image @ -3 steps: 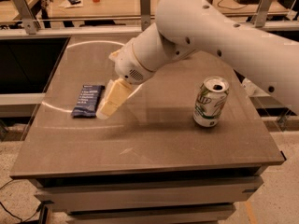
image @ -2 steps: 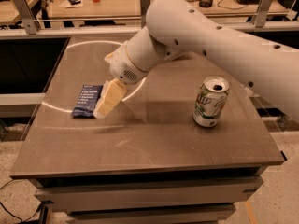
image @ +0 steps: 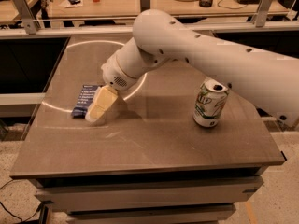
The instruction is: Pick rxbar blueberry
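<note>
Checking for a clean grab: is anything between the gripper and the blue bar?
Nothing visible does. The gripper is low over the table, right beside the bar. The can stands well apart, on the gripper's other side.

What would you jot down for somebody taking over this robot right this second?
Gripper: down low at the table, at the right edge of the bar; it is open and holds nothing.
Bar: lying flat on the left side of the table.
Can: upright on the right, well apart from the bar; not part of the job.
Done: the arm has reached the bar.
Left: grip the bar and lift it off the table.
</note>
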Robot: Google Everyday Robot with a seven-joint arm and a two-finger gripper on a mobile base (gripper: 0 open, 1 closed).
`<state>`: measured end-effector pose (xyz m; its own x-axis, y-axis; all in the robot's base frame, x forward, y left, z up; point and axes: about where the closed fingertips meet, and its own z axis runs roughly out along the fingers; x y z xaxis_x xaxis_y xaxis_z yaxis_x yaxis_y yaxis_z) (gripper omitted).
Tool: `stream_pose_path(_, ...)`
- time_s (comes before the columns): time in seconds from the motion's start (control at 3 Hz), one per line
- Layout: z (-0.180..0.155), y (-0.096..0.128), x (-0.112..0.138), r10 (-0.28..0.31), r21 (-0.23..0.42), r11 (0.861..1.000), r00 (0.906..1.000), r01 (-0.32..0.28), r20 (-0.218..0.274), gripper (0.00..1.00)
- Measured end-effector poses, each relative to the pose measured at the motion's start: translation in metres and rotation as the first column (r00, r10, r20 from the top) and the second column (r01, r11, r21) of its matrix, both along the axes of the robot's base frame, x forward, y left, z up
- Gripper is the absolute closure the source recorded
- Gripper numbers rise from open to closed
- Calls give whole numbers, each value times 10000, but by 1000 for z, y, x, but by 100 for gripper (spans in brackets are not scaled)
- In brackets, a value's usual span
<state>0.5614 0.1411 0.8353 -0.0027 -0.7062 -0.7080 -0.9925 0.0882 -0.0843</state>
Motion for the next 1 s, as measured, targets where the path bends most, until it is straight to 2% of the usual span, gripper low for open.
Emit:
stream_pose_path(0.67, -16, 19, -4, -539, -218, 9984, 9946, 521, -889, 0)
stream_pose_path(1.0, -18, 29, -6, -416, -84, 9991, 9949, 410, -915, 19)
